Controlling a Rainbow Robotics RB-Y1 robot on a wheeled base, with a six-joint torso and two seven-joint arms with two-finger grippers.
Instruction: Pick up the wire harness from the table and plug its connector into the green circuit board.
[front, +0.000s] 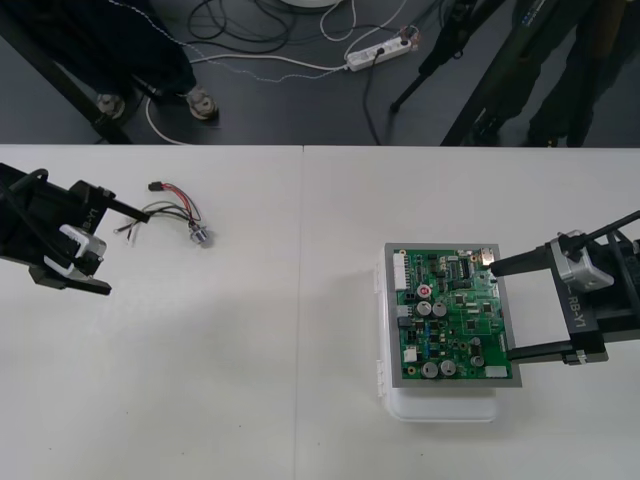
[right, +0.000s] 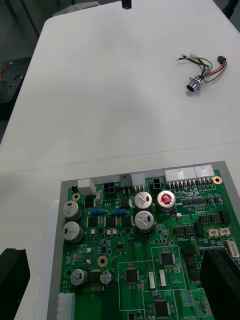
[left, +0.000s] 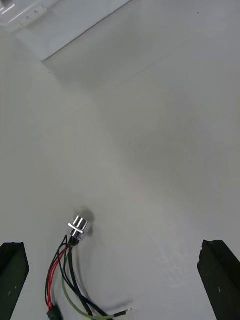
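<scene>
Front view: the wire harness (front: 178, 216) lies on the table (front: 250, 400), not picked up. The left gripper (front: 128, 251) is wide open beside it. The right gripper (front: 501, 310) is wide open at the green circuit board (front: 450, 315).

Parts count by kind, all on one worktop (front: 250, 350).
Quantities: one wire harness (front: 175, 213) with one black plug (front: 155, 186) and one round metal socket (front: 203, 237), its wire count not resolvable; one green circuit board (front: 450, 315); one white base (front: 440, 408); two hands, the left hand (front: 128, 251) and the right hand (front: 503, 310), each with two black fingers (front: 525, 260).
</scene>
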